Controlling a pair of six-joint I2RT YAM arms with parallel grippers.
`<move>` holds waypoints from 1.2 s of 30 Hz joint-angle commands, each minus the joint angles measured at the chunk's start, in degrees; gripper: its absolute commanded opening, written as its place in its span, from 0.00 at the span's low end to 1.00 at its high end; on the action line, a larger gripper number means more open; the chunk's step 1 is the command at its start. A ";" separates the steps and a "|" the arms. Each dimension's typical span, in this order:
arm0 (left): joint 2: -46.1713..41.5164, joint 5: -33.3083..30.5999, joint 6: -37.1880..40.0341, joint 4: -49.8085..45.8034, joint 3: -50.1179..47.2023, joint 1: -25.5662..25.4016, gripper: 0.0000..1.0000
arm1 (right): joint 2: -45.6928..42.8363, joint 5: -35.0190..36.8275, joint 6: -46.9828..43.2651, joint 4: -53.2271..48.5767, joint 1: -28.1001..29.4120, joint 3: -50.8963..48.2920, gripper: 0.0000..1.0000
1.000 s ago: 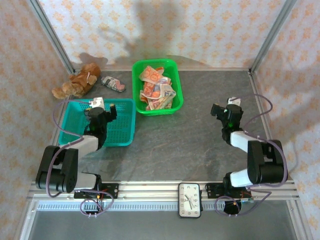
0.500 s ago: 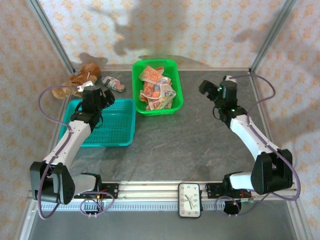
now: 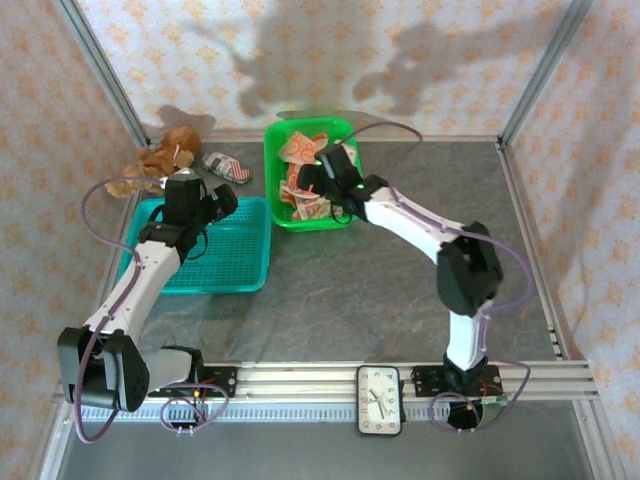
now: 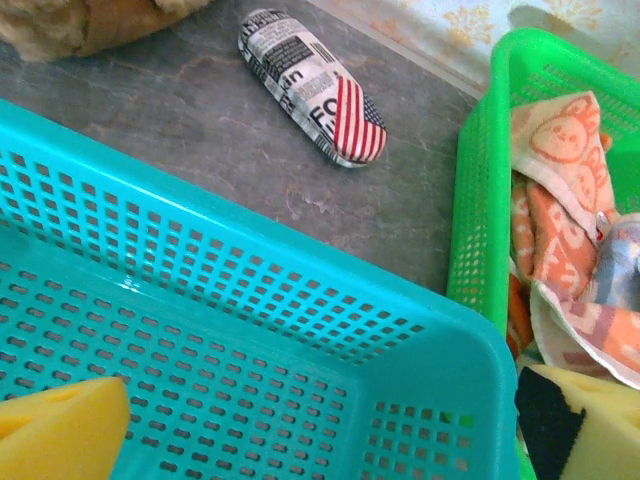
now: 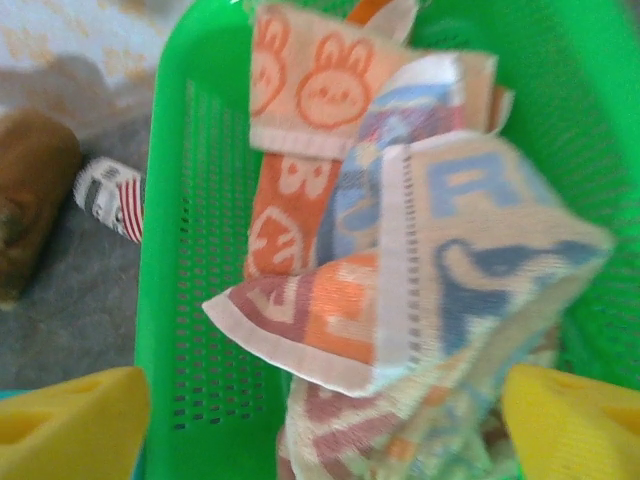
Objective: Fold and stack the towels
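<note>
The towels (image 3: 299, 150) lie crumpled in a heap inside the green basket (image 3: 270, 178); they are cream and orange with bunny prints. My right gripper (image 3: 313, 180) hovers over that heap. In the right wrist view it (image 5: 320, 430) is open, its yellow pads (image 5: 70, 420) either side of the towels (image 5: 400, 270), not closed on them. My left gripper (image 3: 221, 201) is above the far right corner of the teal basket (image 3: 235, 258). It (image 4: 320, 440) is open with nothing in it, and the towels (image 4: 555, 190) show at the right.
A brown teddy bear (image 3: 155, 165) and a small striped glasses case (image 3: 227, 167) lie at the back left, behind the teal basket. The glasses case (image 4: 315, 85) is close to the green basket (image 4: 485, 200). A clock (image 3: 379, 400) sits on the front rail.
My right arm has swung from the right side of the table leftward to over the green basket. My left arm rose over the teal basket, then barely moved.
</note>
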 commanded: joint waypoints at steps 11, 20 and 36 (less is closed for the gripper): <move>-0.81 3.01 -0.17 -2.72 1.42 0.46 1.00 | 20.35 -0.59 7.12 -14.57 -0.88 18.14 0.73; -1.09 2.69 -0.20 -3.70 1.69 0.48 1.00 | 18.35 0.06 5.59 -15.74 -8.49 8.29 0.66; 0.75 3.25 -1.47 -5.45 3.60 0.24 1.00 | 0.34 5.92 -5.58 -16.76 -34.03 -13.37 0.67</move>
